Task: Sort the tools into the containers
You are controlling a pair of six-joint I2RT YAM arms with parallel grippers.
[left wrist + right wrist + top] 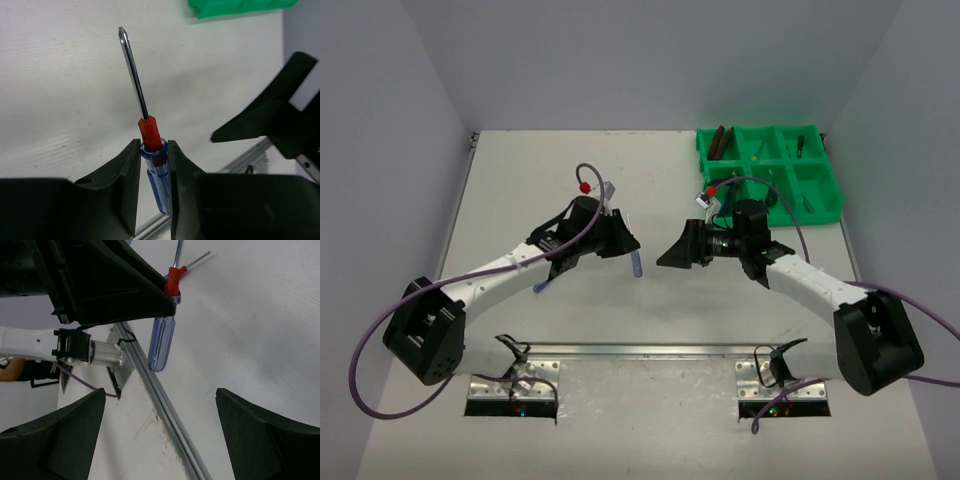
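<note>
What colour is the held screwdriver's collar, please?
The screwdriver's collar is red; left wrist view shows it best.

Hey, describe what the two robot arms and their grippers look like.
The left arm and right arm have white link shells, bulky black bases and black wedge-shaped fingers. A purple cable loops along each, with a red connector near the wrist.

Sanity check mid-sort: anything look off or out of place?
Nothing spilled or damaged. One oddity: left gripper pinches the screwdriver just under its red collar, so most of the blue handle hangs free. Right gripper open nearby.
</note>
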